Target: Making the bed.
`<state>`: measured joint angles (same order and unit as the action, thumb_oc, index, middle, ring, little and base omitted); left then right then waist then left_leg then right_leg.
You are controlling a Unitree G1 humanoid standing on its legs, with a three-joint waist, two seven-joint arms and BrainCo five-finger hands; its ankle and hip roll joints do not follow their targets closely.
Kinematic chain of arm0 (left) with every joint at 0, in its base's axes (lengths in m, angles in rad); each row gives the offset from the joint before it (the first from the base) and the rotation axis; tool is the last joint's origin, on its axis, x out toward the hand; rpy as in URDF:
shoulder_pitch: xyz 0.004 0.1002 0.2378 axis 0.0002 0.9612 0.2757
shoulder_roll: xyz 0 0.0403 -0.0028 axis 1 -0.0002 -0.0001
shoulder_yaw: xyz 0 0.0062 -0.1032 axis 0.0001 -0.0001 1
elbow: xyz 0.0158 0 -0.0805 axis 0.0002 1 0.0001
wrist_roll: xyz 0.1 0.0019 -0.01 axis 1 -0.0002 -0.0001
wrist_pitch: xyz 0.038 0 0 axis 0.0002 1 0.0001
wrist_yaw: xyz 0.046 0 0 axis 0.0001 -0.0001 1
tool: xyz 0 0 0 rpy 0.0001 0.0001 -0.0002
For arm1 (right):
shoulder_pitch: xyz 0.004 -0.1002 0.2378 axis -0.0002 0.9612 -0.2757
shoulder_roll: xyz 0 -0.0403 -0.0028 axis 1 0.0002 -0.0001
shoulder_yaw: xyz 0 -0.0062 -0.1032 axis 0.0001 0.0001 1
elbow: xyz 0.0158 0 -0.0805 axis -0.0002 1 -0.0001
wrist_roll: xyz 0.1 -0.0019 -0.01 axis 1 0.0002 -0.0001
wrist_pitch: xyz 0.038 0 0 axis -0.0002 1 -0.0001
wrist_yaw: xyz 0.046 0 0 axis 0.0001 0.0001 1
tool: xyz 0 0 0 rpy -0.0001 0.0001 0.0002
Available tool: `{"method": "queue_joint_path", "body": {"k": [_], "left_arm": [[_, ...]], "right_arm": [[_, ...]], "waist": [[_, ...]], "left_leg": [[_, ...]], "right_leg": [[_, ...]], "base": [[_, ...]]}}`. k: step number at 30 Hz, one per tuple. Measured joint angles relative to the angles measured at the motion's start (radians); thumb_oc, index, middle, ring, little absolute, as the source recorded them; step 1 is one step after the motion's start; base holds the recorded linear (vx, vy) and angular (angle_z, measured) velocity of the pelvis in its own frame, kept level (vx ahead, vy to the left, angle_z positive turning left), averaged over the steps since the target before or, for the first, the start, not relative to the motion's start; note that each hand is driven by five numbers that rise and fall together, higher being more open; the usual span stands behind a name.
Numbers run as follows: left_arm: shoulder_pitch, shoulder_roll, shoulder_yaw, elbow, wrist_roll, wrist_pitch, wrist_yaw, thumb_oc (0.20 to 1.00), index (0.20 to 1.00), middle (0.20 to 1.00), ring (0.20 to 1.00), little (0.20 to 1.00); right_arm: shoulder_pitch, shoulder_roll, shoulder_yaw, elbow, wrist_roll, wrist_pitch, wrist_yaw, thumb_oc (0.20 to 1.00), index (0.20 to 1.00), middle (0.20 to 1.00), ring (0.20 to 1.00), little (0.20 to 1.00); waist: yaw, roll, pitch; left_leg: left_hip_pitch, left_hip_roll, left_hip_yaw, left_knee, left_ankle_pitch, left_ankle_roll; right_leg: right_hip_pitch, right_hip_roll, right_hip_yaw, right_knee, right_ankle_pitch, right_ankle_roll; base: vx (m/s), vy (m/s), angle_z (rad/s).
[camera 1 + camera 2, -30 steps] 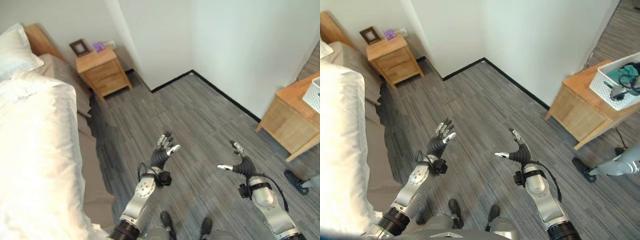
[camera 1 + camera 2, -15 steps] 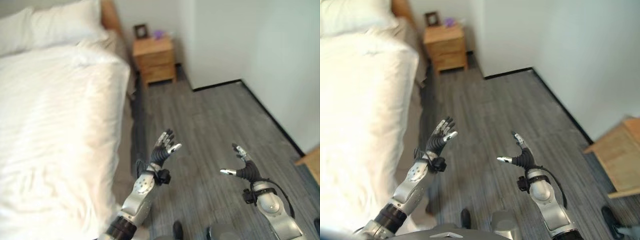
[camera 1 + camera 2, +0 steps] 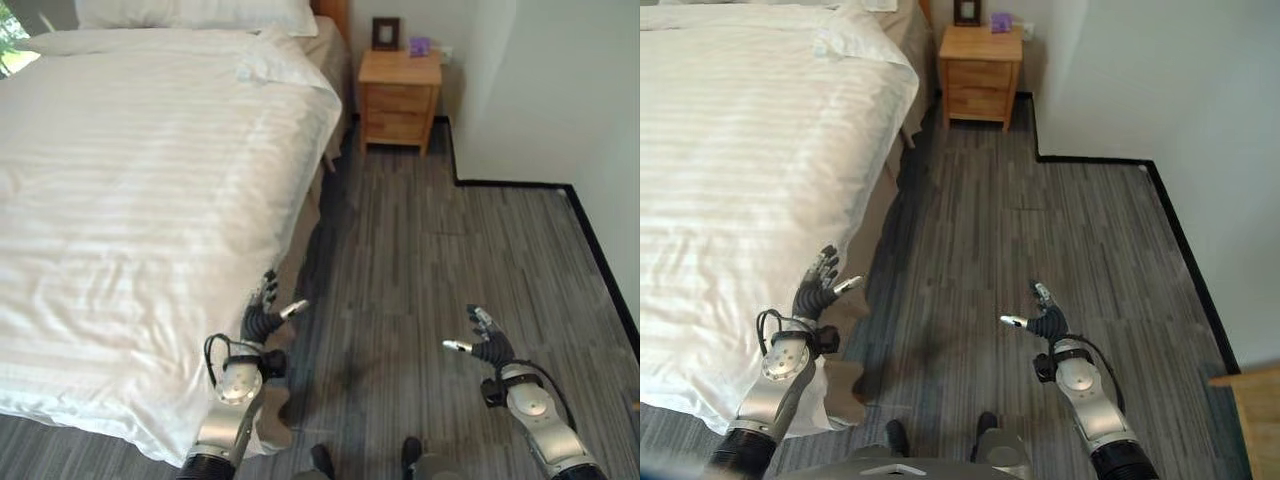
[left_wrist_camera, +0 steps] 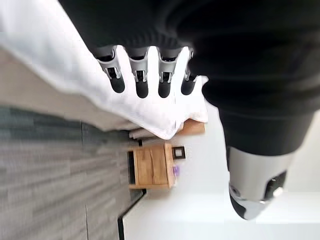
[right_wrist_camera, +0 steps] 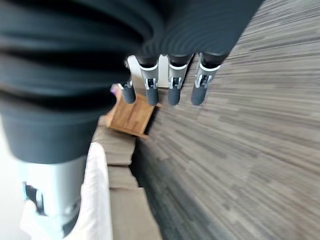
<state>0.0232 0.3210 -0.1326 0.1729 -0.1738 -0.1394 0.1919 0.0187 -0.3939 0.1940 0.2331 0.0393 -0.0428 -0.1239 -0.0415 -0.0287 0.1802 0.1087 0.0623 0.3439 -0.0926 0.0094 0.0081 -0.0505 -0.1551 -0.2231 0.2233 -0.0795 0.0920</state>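
— Grey plank flooring (image 3: 430,260) runs beside the bed, with a wooden nightstand (image 3: 400,85) against the far wall. Where's the bedding?

— A white striped duvet (image 3: 140,170) covers most of the mattress, its near edge draping over the bed's side and its top corner folded back by the pillows (image 3: 200,12).

— And the hands?

— The left hand (image 3: 262,318) is raised at the duvet's hanging edge, fingers straight and spread, holding nothing; I can't tell whether it touches the cloth. The right hand (image 3: 483,345) hovers over bare floor, well apart from the bed, fingers relaxed and empty too.

— So which step is this?

— I'd judge it's the approach, before any grasp. The duvet looks fairly flat, with some wrinkles near the side.

— Next move?

— Probably bringing both hands to the duvet's side edge, closing on the fabric, then pulling to smooth it.
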Motion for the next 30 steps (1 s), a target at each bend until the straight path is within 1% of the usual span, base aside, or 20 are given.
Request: {"method": "queue_joint_path", "body": {"k": [2,3,5,9,12,13,14,15,16,17,19,21,22,23,24,25,26,27,29,30], "left_arm": [[-0.003,0.004,-0.003,0.009,0.0,0.0,0.001,1.0,1.0,1.0,1.0,1.0],[-0.007,0.008,-0.011,0.023,0.0,0.001,0.002,1.0,1.0,1.0,1.0,1.0],[-0.007,0.016,-0.02,0.027,0.0,0.001,0.006,1.0,1.0,1.0,1.0,1.0],[-0.007,0.032,-0.032,0.028,-0.005,0.0,0.007,1.0,1.0,1.0,1.0,1.0],[-0.009,0.029,-0.043,0.041,-0.018,-0.003,0.009,1.0,1.0,1.0,1.0,1.0],[-0.009,0.021,-0.05,0.048,-0.02,-0.003,0.011,1.0,1.0,1.0,1.0,1.0],[-0.009,0.011,-0.055,0.054,-0.02,-0.003,0.013,1.0,1.0,1.0,1.0,1.0],[-0.009,-0.01,-0.064,0.059,-0.02,-0.003,0.019,1.0,1.0,1.0,1.0,1.0],[-0.011,-0.042,-0.074,0.058,-0.021,-0.003,0.02,1.0,1.0,1.0,1.0,1.0],[-0.012,-0.062,-0.085,0.059,-0.022,-0.005,0.019,1.0,1.0,1.0,1.0,1.0],[-0.018,-0.085,-0.109,0.059,-0.051,-0.019,0.017,1.0,1.0,1.0,1.0,1.0],[-0.045,-0.092,-0.119,0.087,-0.1,-0.027,0.014,1.0,1.0,1.0,1.0,1.0],[-0.053,-0.093,-0.118,0.099,-0.126,-0.027,0.01,1.0,1.0,1.0,1.0,1.0],[-0.065,-0.09,-0.131,0.104,-0.159,-0.026,0.002,1.0,1.0,1.0,1.0,1.0],[-0.063,-0.089,-0.139,0.106,-0.171,-0.026,-0.002,1.0,1.0,1.0,1.0,1.0],[-0.064,-0.094,-0.148,0.107,-0.178,-0.026,-0.005,1.0,1.0,1.0,1.0,1.0],[-0.065,-0.095,-0.16,0.107,-0.178,-0.026,-0.006,1.0,1.0,1.0,1.0,1.0],[-0.065,-0.1,-0.171,0.104,-0.18,-0.026,-0.021,1.0,1.0,1.0,1.0,1.0],[-0.06,-0.106,-0.181,0.101,-0.201,-0.027,-0.034,1.0,1.0,1.0,1.0,1.0],[-0.055,-0.105,-0.179,0.097,-0.213,-0.027,-0.038,1.0,1.0,1.0,1.0,1.0]], "right_arm": [[-0.022,0.001,0.0,-0.004,-0.002,-0.006,-0.003,1.0,1.0,1.0,1.0,1.0],[-0.022,0.0,-0.002,-0.019,-0.009,-0.007,-0.008,1.0,1.0,1.0,1.0,1.0],[-0.019,0.0,-0.002,-0.052,-0.039,-0.015,-0.025,1.0,1.0,1.0,1.0,1.0],[-0.019,0.001,-0.001,-0.132,-0.039,-0.029,-0.042,1.0,1.0,1.0,1.0,1.0],[-0.024,0.011,0.009,-0.147,-0.04,-0.033,-0.046,1.0,1.0,1.0,1.0,1.0],[-0.023,0.015,0.011,-0.147,-0.04,-0.033,-0.047,1.0,1.0,1.0,1.0,1.0],[-0.021,0.014,0.011,-0.147,-0.04,-0.033,-0.047,1.0,1.0,1.0,1.0,1.0],[-0.018,0.006,0.01,-0.144,-0.04,-0.033,-0.047,1.0,1.0,1.0,1.0,1.0],[-0.012,-0.014,0.01,-0.14,-0.041,-0.033,-0.047,1.0,1.0,1.0,1.0,1.0],[-0.003,-0.033,0.01,-0.137,-0.042,-0.033,-0.045,1.0,1.0,1.0,1.0,1.0],[0.01,-0.057,-0.002,-0.14,-0.041,-0.04,-0.041,1.0,1.0,1.0,1.0,1.0],[0.018,-0.056,-0.029,-0.13,-0.041,-0.053,-0.04,1.0,1.0,1.0,1.0,1.0],[0.016,-0.058,-0.029,-0.118,-0.04,-0.057,-0.04,1.0,1.0,1.0,1.0,1.0],[0.029,-0.06,-0.034,-0.115,-0.04,-0.056,-0.039,1.0,1.0,1.0,1.0,1.0],[0.034,-0.058,-0.032,-0.114,-0.04,-0.055,-0.039,1.0,1.0,1.0,1.0,1.0],[0.034,-0.054,-0.032,-0.116,-0.039,-0.056,-0.039,1.0,1.0,1.0,1.0,1.0],[0.032,-0.053,-0.031,-0.12,-0.039,-0.057,-0.039,1.0,1.0,1.0,1.0,1.0],[0.029,-0.055,-0.028,-0.121,-0.04,-0.057,-0.039,1.0,1.0,1.0,1.0,1.0],[0.029,-0.059,-0.024,-0.122,-0.04,-0.056,-0.038,1.0,1.0,1.0,1.0,1.0],[0.024,-0.059,-0.019,-0.121,-0.04,-0.056,-0.037,1.0,1.0,1.0,1.0,1.0]], "waist": [[-0.013,-0.001,0.003],[-0.02,0.005,0.005],[-0.034,0.005,0.003],[-0.045,-0.001,-0.001],[-0.075,-0.009,-0.007],[-0.094,-0.006,-0.011],[-0.099,0.004,-0.015],[-0.115,0.028,-0.013],[-0.134,0.069,-0.013],[-0.144,0.094,-0.012],[-0.157,0.108,-0.02],[-0.174,0.082,-0.016],[-0.173,0.073,-0.007],[-0.162,0.049,0.011],[-0.142,0.04,0.012],[-0.134,0.027,0.02],[-0.123,0.009,0.031],[-0.108,-0.003,0.038],[-0.084,-0.007,0.04],[-0.08,0.001,0.042]], "left_leg": [[0.013,-0.005,-0.014,-0.001,-0.021,0.012],[0.026,-0.001,-0.027,-0.006,-0.029,0.022],[0.032,-0.002,-0.039,-0.006,-0.037,0.027],[0.029,-0.002,-0.051,-0.006,-0.045,0.016],[0.034,0.003,-0.065,-0.006,-0.057,-0.002],[0.04,0.015,-0.08,-0.006,-0.063,-0.012],[0.04,0.027,-0.084,-0.006,-0.066,-0.024],[0.053,0.057,-0.089,-0.007,-0.067,-0.048],[0.066,0.095,-0.097,-0.007,-0.067,-0.051],[0.079,0.118,-0.116,0.001,-0.052,-0.049],[0.078,0.144,-0.141,0.061,-0.021,-0.078],[0.008,0.153,-0.171,0.194,0.001,-0.114],[-0.036,0.152,-0.216,0.295,0.015,-0.135],[-0.09,0.156,-0.256,0.423,0.054,-0.174],[-0.102,0.159,-0.268,0.471,0.081,-0.185],[-0.11,0.161,-0.279,0.53,0.139,-0.195],[-0.118,0.153,-0.278,0.569,0.149,-0.191],[-0.151,0.113,-0.264,0.641,0.104,-0.199],[-0.193,0.058,-0.208,0.615,0.041,-0.182],[-0.218,0.048,-0.191,0.6,0.036,-0.177]], "right_leg": [[-0.033,-0.018,-0.003,0.101,0.002,0.01],[-0.069,-0.033,-0.002,0.191,0.006,0.031],[-0.099,-0.055,0.012,0.204,-0.002,0.05],[-0.12,-0.086,0.054,-0.017,0.02,0.064],[-0.127,-0.098,0.063,-0.224,0.105,0.084],[-0.119,-0.089,0.063,-0.26,0.178,0.077],[-0.104,-0.075,0.064,-0.272,0.218,0.084],[-0.076,-0.041,0.064,-0.295,0.263,0.077],[-0.055,0.005,0.069,-0.299,0.257,0.06],[-0.033,0.036,0.065,-0.278,0.234,0.022],[-0.028,0.058,0.062,-0.244,0.188,0.004],[-0.026,0.042,0.075,-0.237,0.169,-0.009],[-0.016,0.052,0.073,-0.229,0.152,-0.027],[0.006,0.057,0.083,-0.224,0.136,-0.067],[0.016,0.054,0.097,-0.221,0.131,-0.073],[0.04,0.063,0.112,-0.223,0.116,-0.096],[0.057,0.063,0.126,-0.229,0.107,-0.114],[0.076,0.053,0.16,-0.245,0.1,-0.173],[0.095,0.047,0.193,-0.278,0.109,-0.189],[0.104,0.056,0.198,-0.286,0.104,-0.192]], "base": [[0.1,0.058,0.14],[0.17,0.039,0.27],[0.19,-0.011,0.19],[0.3,-0.154,0.03],[0.3,-0.155,0.13],[0.23,-0.125,0.24],[0.39,-0.215,0.28],[0.44,-0.247,0.18],[0.67,-0.422,0.16],[0.51,-0.386,0.07],[0.39,-0.438,-0.08],[0.34,-0.5,-0.03],[0.36,-0.416,0.0],[0.24,-0.225,-0.19],[0.41,-0.198,-0.38],[0.4,-0.134,-0.42],[0.54,-0.171,-0.46],[0.25,-0.076,-0.45],[0.31,-0.019,-0.48],[0.43,0.016,-0.31]]}}
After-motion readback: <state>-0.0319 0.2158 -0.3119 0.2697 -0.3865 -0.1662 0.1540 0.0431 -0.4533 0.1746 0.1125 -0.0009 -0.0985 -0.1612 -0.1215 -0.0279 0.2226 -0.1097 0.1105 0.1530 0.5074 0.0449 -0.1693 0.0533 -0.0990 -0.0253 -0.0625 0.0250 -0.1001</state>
